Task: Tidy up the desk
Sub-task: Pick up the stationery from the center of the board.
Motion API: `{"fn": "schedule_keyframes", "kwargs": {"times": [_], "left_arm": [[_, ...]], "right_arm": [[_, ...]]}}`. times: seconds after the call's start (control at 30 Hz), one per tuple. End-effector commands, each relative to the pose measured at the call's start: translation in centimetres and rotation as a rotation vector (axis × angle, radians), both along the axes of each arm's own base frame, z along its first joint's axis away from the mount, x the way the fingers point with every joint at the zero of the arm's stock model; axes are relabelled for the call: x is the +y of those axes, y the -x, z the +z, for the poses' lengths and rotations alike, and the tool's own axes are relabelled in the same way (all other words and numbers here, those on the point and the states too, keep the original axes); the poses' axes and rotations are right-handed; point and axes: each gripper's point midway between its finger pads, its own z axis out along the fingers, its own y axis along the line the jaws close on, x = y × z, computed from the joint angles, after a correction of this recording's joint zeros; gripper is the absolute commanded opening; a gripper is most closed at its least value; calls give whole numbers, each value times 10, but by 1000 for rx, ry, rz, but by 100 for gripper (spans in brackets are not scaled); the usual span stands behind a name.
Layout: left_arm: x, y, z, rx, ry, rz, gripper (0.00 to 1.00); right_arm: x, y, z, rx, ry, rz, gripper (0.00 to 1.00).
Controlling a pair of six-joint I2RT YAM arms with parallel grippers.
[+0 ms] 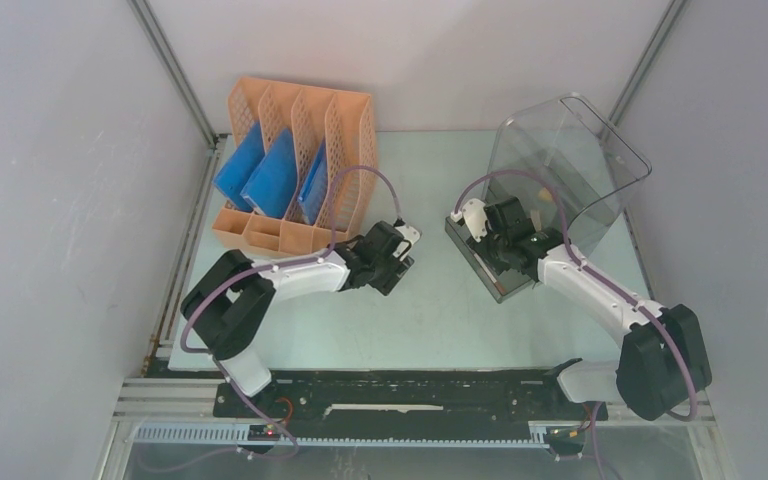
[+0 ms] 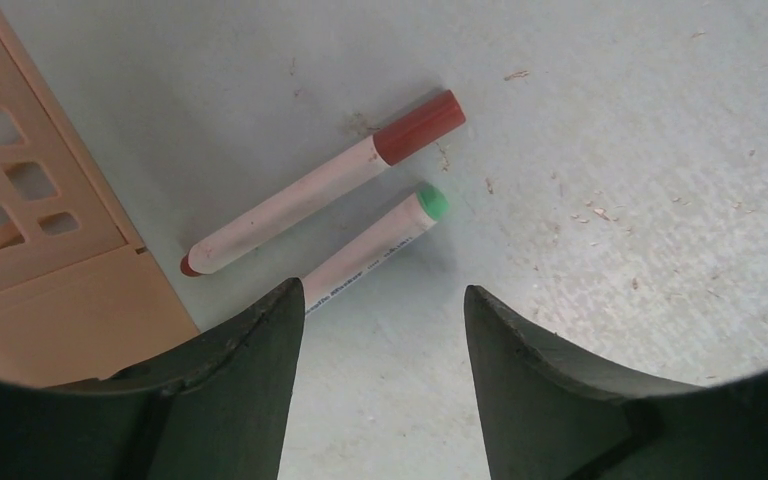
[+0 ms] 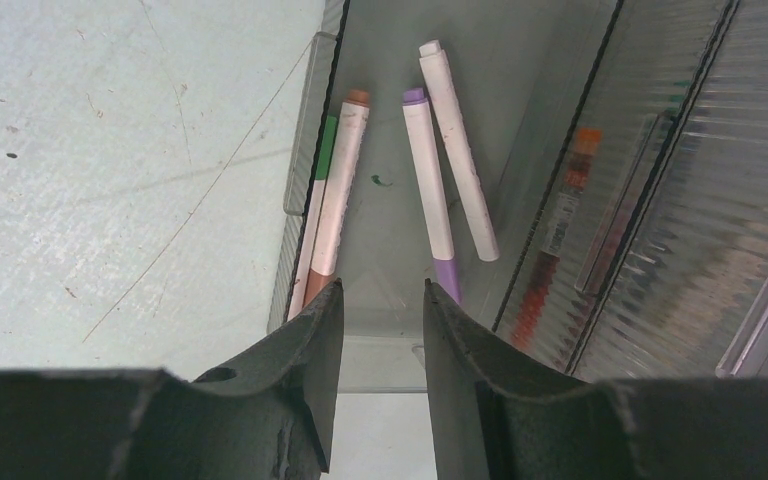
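The pale green counter point(image 1: 440, 320) fills the space between the grey walls and looks partly tidied. Four markers point(image 3: 428, 180) already lie in the open drawer point(image 3: 380, 230) of the clear drawer box point(image 1: 560, 170) at the right, and blue folders point(image 1: 260, 175) stand in the orange file rack point(image 1: 295, 165) at the left. Two things remain loose beside the rack: a red-capped marker point(image 2: 325, 185) and a green-capped marker point(image 2: 375, 245). The left fingers point(image 2: 250, 370) hover over these, parted and empty. The right fingers point(image 3: 290, 370) hang above the drawer, narrowly parted, gripping nothing.

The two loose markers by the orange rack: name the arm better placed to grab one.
Left. The left gripper hangs open right over the red marker and green marker; the right gripper is over the clear drawer.
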Motion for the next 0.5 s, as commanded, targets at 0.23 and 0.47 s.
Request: {"fn": "schedule_keyframes", "kwargs": {"times": [0.23,0.47], "left_arm": [[3,-21,-3,27,-29,-19,58],[5,-19,-9,66,-32,-18,50]], "right_arm": [[3,-3,12,-39,-25,7,43],[3,-2,11,-36,-24,7,43]]}}
